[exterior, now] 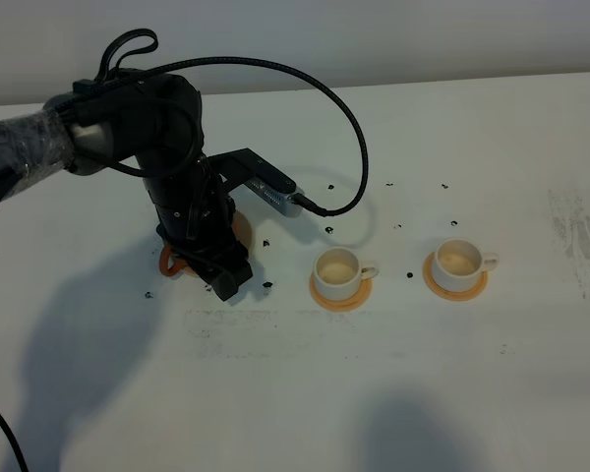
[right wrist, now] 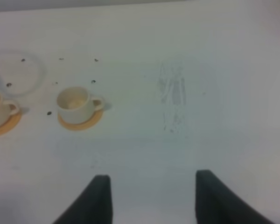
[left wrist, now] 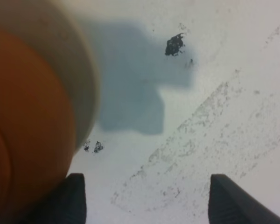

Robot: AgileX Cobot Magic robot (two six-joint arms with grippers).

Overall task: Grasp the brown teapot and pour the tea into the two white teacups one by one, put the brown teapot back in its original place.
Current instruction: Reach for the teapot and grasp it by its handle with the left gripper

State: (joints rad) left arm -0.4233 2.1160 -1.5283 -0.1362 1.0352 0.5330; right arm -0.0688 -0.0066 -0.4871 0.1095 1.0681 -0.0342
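At the left of the counter (exterior: 275, 393), the left tool (left wrist: 147, 199) hangs low with its fingers spread and nothing in the gap. The brown teapot (left wrist: 28, 130) sits blurred beside one finger, on the cream saucer (left wrist: 86, 88). Further right stand the first white teacup (exterior: 338, 267) and, apart from it, the second white teacup (exterior: 458, 260), each on an orange coaster (exterior: 340, 296). The right tool (right wrist: 151, 198) is also spread and empty.

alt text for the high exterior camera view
A black robot arm bends down over the left of a white table, its left gripper covering most of a reddish-brown clay teapot. Right of it, two small white handled teacups sit on orange round coasters.
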